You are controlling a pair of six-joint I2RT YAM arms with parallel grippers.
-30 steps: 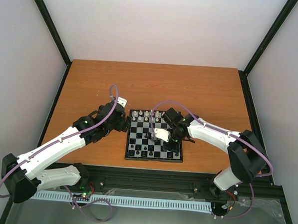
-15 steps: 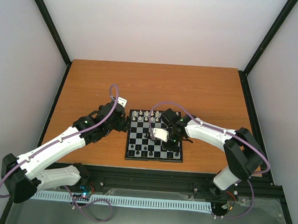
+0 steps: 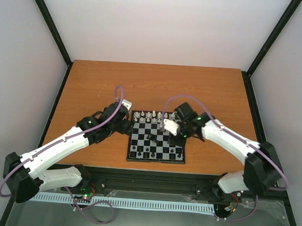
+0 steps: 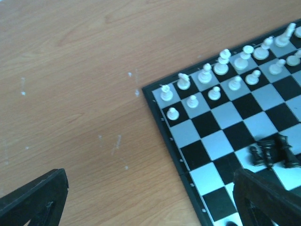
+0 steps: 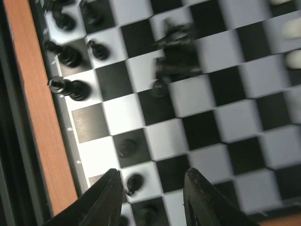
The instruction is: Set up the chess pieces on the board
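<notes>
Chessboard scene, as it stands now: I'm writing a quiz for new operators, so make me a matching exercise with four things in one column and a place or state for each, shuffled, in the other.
Things
1. white pieces
2. clump of black pieces
3. left gripper
4. right gripper

Places or states
A. wide open, mostly over the table beside the board
B. in two rows along the board's far edge
C. above the board's squares, fingers apart, nothing between them
D. bunched together mid-board

Pairs: 1-B, 2-D, 3-A, 4-C
</notes>
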